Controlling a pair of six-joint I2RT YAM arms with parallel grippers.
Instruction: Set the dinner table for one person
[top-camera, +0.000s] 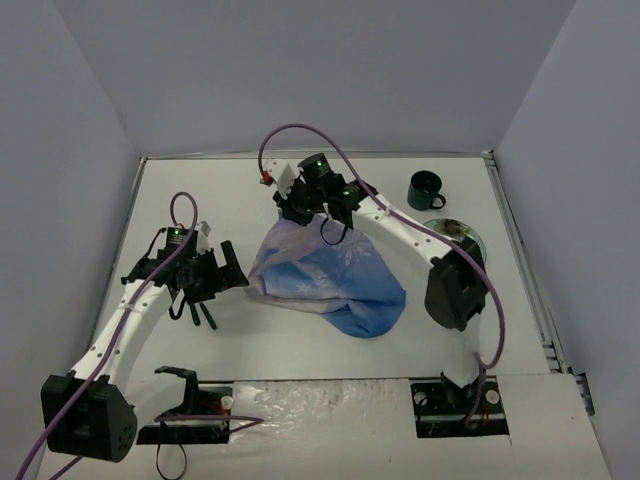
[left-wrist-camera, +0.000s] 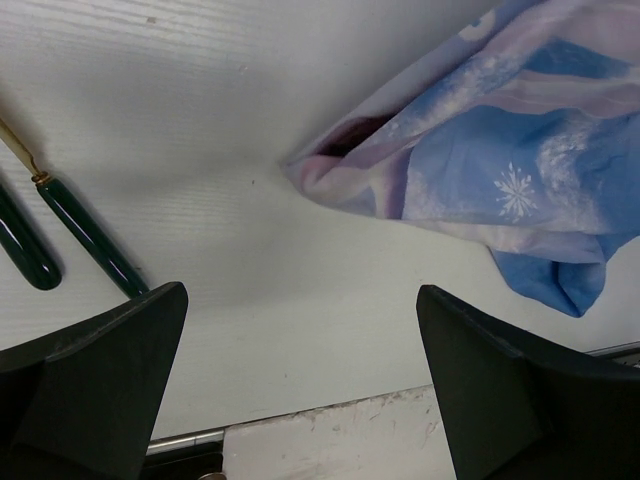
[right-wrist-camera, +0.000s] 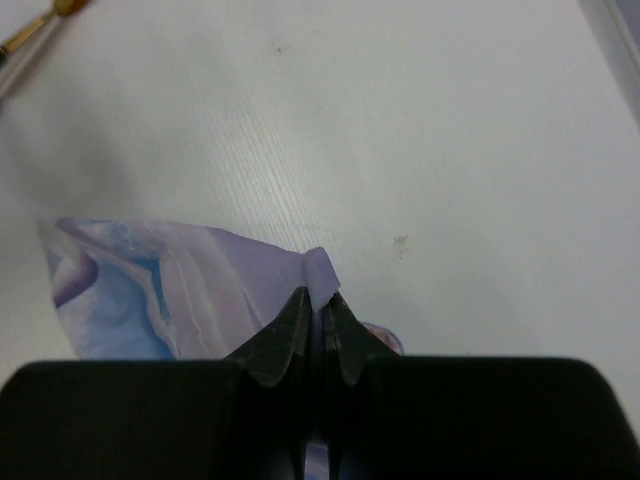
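SURFACES | dinner table, upper left, is showing matt white with a fine ribbed grain | cloth, right, is lying soft and printed | cutlery handles, left edge, are gleaming glossy | mug, upper right, is shining glazed

Left tool spread wide; right tool closed, apparently pinching.

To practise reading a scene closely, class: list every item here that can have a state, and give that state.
left gripper: open, empty, above the dinner table.
right gripper: shut on a corner of the cloth.
cloth: crumpled, one corner pinched.
mug: upright.
plate: flat, partly hidden by the right arm.
green-handled cutlery: lying flat, untouched.
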